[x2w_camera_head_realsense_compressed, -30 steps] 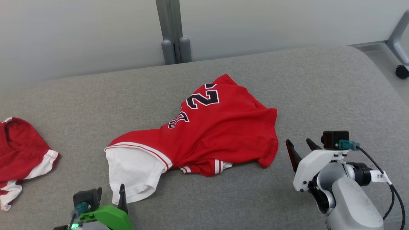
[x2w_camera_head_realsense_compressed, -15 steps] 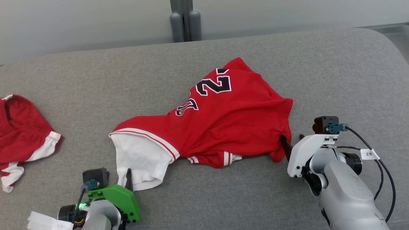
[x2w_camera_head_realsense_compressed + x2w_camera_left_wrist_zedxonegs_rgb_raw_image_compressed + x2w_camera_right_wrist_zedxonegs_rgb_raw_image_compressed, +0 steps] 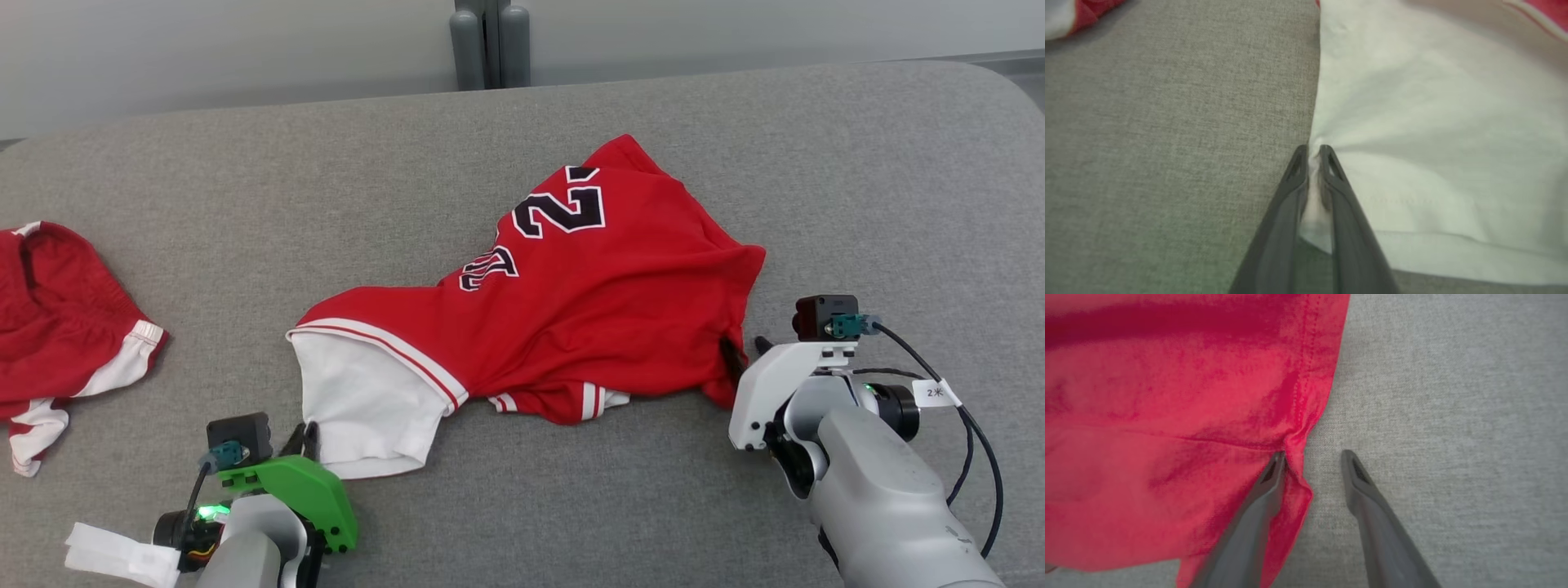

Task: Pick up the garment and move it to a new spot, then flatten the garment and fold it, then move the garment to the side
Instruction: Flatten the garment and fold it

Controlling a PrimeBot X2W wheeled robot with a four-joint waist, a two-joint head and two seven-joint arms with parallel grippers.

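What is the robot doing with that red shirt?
The robot is getting hold of the red jersey lying crumpled on the grey cushion. Its left tool is pinched shut on the jersey's white end. Its right tool is open at the red hem on the other side, with one finger against the cloth, not gripping yet. The jersey is not lifted yet.

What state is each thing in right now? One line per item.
jersey: crumpled, lying unfolded, white edge pinched.
left gripper: shut on the jersey's white edge.
right gripper: open at the jersey's red hem, not closed on it.
other garment: crumpled, lying untouched at far left.
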